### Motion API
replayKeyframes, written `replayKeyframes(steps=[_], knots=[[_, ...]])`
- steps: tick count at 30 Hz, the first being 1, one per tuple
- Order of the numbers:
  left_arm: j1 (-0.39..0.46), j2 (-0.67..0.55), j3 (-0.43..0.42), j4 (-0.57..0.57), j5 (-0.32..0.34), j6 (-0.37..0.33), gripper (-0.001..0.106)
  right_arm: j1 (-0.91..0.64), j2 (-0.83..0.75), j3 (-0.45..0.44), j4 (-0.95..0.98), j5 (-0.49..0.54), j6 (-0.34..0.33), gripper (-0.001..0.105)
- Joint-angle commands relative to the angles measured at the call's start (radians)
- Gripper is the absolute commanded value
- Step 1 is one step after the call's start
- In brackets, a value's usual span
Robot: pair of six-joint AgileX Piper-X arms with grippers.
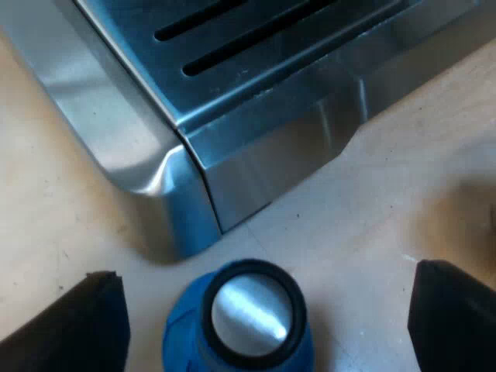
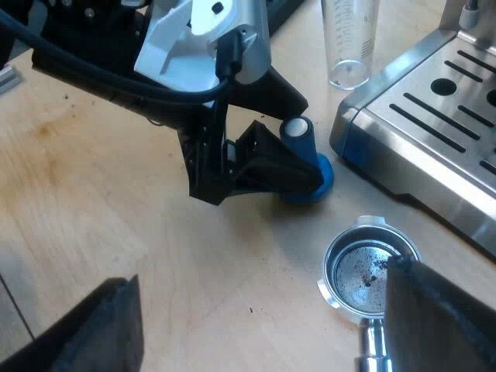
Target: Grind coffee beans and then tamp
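Left wrist view: holds the left gripper (image 1: 263, 273) with jaws wide apart, the blue tamper (image 1: 246, 318) standing between them, close to the espresso machine (image 1: 256, 147) corner. Right wrist view: holds the right gripper (image 2: 263, 275) with jaws apart too, the metal holder (image 2: 364, 271) by one jaw, nearly empty. Looks like the pick-up of the blue tamper; next needs a soft squeeze and a straight lift.

left end effector (image 1: 263, 271): spread wide, aimed downward | right end effector (image 2: 262, 271): spread wide, aimed downward
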Motion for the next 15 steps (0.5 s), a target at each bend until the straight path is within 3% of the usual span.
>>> replayKeyframes(steps=[1,4,15], knots=[[-0.002,-0.005,-0.003,-0.014,-0.002,0.005,0.066,0.001,-0.006,-0.008,-0.014,-0.006,-0.017,0.066],[-0.002,-0.005,-0.003,-0.019,-0.002,0.009,0.053,0.001,-0.006,-0.008,-0.014,0.007,-0.017,0.066],[-0.002,-0.005,-0.003,-0.027,-0.002,0.013,0.020,0.001,-0.006,-0.008,-0.014,0.007,-0.017,0.066]])
